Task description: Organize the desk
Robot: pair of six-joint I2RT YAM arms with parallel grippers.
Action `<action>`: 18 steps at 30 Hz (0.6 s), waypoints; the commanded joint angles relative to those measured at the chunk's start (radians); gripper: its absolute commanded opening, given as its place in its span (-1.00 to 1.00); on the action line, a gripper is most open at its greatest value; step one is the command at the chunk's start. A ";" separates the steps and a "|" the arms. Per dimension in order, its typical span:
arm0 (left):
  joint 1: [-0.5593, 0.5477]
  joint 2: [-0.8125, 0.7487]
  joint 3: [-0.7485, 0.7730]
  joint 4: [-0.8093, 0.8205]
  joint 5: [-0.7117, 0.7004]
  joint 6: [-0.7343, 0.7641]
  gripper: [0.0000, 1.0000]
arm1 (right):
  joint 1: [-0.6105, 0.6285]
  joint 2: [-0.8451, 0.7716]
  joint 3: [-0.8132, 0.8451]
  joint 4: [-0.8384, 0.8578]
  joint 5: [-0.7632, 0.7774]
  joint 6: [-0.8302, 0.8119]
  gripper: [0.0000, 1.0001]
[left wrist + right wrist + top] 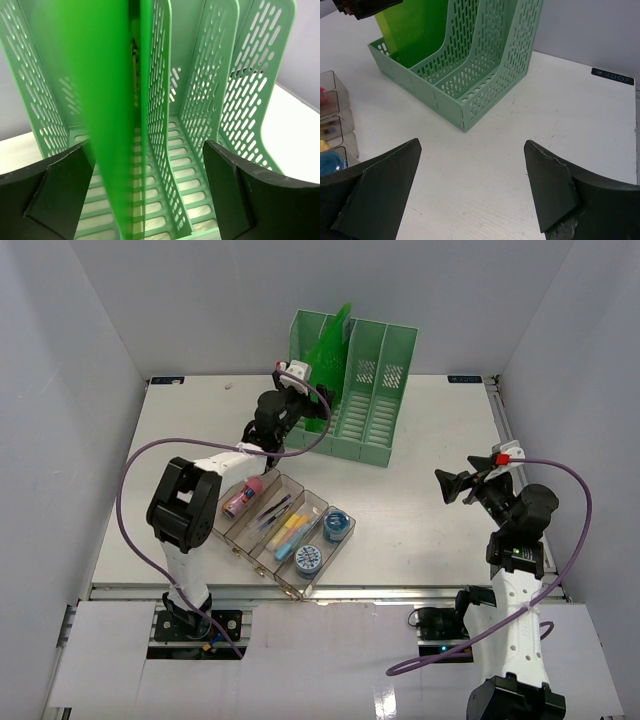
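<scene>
The white desk (430, 530) holds a pale green slotted file rack (365, 385) at the back middle. A bright green folder (328, 348) stands in the rack's second slot from the left. My left gripper (310, 402) is at the rack's front left, open. In the left wrist view the left gripper (145, 147) straddles the folder (90, 100) and a rack divider (155, 125), with the folder close beside the left finger (55, 190). My right gripper (455, 485) hovers open and empty over the desk's right side; in its wrist view the right gripper (472, 145) is over bare desk (560, 100).
A clear compartmented tray (305, 490) lies front left of centre with a pink item (243, 498), pens (272, 512), yellow items (290, 530) and two blue rolls (337, 525). Its edge shows in the right wrist view (335, 107). Grey-white walls surround the desk. A metal rail runs along the front edge.
</scene>
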 commanded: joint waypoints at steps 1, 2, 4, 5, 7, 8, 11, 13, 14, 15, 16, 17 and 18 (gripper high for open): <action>-0.001 -0.162 0.020 -0.072 -0.003 0.002 0.96 | -0.006 0.006 -0.004 0.049 0.009 -0.025 0.80; -0.001 -0.177 0.022 -0.091 -0.011 0.010 0.96 | -0.007 0.008 -0.004 0.048 0.012 -0.028 0.80; -0.002 -0.236 0.016 -0.131 -0.023 0.028 0.96 | -0.010 0.013 -0.004 0.046 0.013 -0.040 0.80; -0.001 -0.270 0.012 -0.152 -0.030 0.038 0.96 | -0.012 0.017 -0.005 0.044 0.013 -0.047 0.80; -0.001 -0.370 -0.014 -0.209 -0.080 0.045 0.96 | -0.014 0.030 0.001 0.030 0.013 -0.056 0.80; -0.001 -0.407 -0.026 -0.230 -0.091 0.043 0.96 | -0.014 0.037 0.007 0.020 0.006 -0.062 0.80; -0.001 -0.565 -0.077 -0.347 -0.123 0.011 0.96 | -0.019 0.075 0.034 -0.022 0.006 -0.073 0.80; -0.001 -0.673 -0.118 -0.433 -0.127 -0.027 0.96 | -0.021 0.114 0.055 -0.053 0.020 -0.075 0.80; 0.000 -0.741 -0.145 -0.477 -0.122 -0.045 0.96 | -0.024 0.130 0.072 -0.071 0.027 -0.076 0.80; 0.000 -0.809 -0.173 -0.520 -0.118 -0.062 0.96 | -0.028 0.146 0.089 -0.089 0.035 -0.076 0.80; 0.001 -0.863 -0.219 -0.552 -0.096 -0.076 0.96 | -0.031 0.168 0.101 -0.115 0.046 -0.077 0.80; 0.001 -0.921 -0.270 -0.582 -0.066 -0.085 0.96 | -0.033 0.188 0.114 -0.143 0.058 -0.076 0.80; 0.002 -0.997 -0.310 -0.621 -0.041 -0.092 0.96 | -0.035 0.201 0.129 -0.165 0.068 -0.075 0.80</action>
